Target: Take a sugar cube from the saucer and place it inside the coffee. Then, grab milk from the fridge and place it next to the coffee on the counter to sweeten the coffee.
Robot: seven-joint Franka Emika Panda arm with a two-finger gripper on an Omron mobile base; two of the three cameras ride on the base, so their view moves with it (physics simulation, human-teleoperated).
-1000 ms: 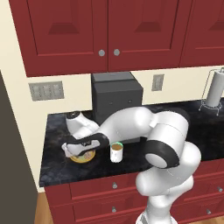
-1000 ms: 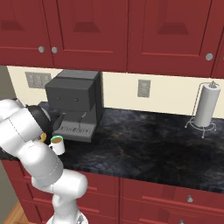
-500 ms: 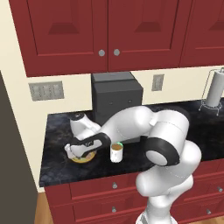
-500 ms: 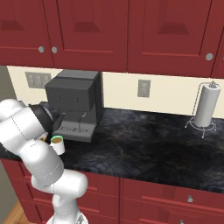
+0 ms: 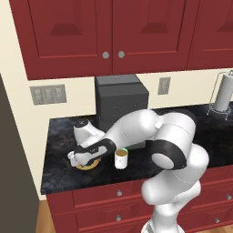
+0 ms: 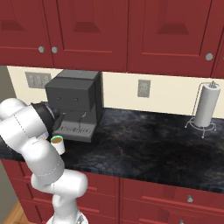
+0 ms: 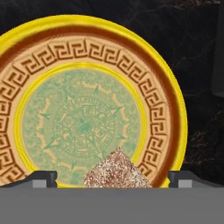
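Because the sugar cube (image 7: 117, 169) sits low on the saucer (image 7: 173, 100), between two dark fingertips (image 7: 39, 178) that stand wide apart at either side of it, the jaws read as open and straddling the cube without touching it. The main risk, as I judge it, is in the closing: the cube is tiny and lies cornerwise to the hand camera, so the pads could catch an edge instead of a flat face and squirt it out across the glazed dish or onto the black bench (image 5: 59, 173). Pressing too low could also make the tips scrape or tip the saucer (image 5: 87, 165). From the left base camera the gripper (image 5: 83, 160) hangs right over the dish, with the coffee (image 5: 121, 159) standing just beside it to the right, so a careless lift or swing could knock the cup and spill it. The coffee (image 6: 57, 145) also stands close in front of the coffee machine (image 6: 75, 103), which leaves little room for the drop.
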